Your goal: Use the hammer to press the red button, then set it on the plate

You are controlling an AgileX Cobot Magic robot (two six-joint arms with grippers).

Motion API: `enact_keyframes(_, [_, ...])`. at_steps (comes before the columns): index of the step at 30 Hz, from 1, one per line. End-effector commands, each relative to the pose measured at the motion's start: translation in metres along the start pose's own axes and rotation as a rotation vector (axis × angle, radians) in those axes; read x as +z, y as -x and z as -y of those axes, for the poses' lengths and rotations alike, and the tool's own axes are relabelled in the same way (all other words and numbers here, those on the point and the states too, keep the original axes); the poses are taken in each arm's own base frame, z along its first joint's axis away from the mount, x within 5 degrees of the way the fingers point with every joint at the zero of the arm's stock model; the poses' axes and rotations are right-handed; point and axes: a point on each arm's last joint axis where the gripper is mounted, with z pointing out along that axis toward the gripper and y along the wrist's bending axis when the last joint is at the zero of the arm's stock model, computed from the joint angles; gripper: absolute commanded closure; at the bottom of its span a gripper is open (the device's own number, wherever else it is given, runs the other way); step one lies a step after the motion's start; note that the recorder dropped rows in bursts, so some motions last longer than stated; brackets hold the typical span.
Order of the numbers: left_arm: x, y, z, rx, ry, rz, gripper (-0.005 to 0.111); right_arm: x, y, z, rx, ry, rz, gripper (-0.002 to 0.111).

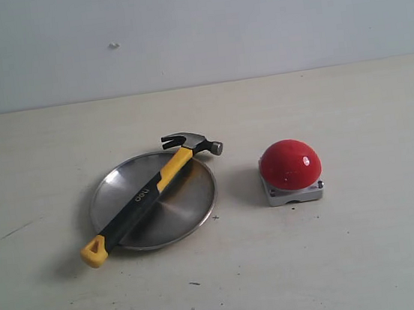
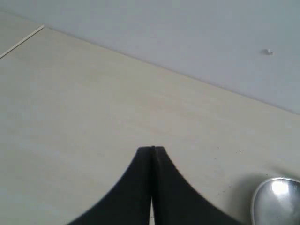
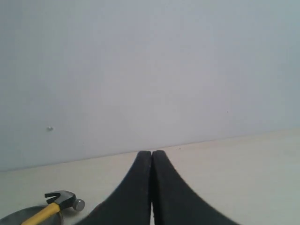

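Observation:
The hammer (image 1: 151,194) lies slantwise across the steel plate (image 1: 190,202), its dark head past the far right rim and its yellow looped end over the near left rim. To the right of the plate sits the red button (image 1: 290,163) on its grey base, untouched. Neither arm shows in the exterior view. My left gripper (image 2: 151,149) is shut with nothing in it, above bare table, with the plate's rim (image 2: 276,199) at the picture's corner. My right gripper (image 3: 152,152) is shut and empty too; the hammer's head (image 3: 63,199) shows off to one side.
A pale wooden table (image 1: 370,256) runs back to a plain light wall (image 1: 250,13). A small mark on the wall (image 1: 113,45) is the only other thing in sight. Dark specks dot the near left of the table.

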Motion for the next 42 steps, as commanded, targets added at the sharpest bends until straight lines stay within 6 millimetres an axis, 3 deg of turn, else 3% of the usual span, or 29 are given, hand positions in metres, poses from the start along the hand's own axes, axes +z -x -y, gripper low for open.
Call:
enact_keyframes(1, [0.001, 0.002, -0.001, -0.003, 0.004, 0.007, 0.107, -0.009, -0.009, -0.003, 0.091, 0.056, -0.033, 0.108])
enact_keyframes(31, [0.0, 0.002, -0.001, -0.003, 0.008, 0.007, 0.107, -0.011, -0.015, -0.006, 0.108, 0.082, -0.097, 0.108])
enact_keyframes(34, [-0.01, 0.008, 0.001, 0.036, 0.025, 0.043, 0.107, -0.011, -0.015, -0.006, 0.108, 0.082, -0.097, 0.108])
enact_keyframes(38, [-0.033, 0.018, 0.005, 0.213, 0.065, 0.123, 0.107, -0.011, -0.015, -0.006, 0.108, 0.082, -0.097, 0.108])
enact_keyframes(42, [-0.06, 0.024, 0.008, 0.228, 0.143, 0.186, 0.107, -0.011, -0.015, -0.006, 0.108, 0.082, -0.097, 0.108])
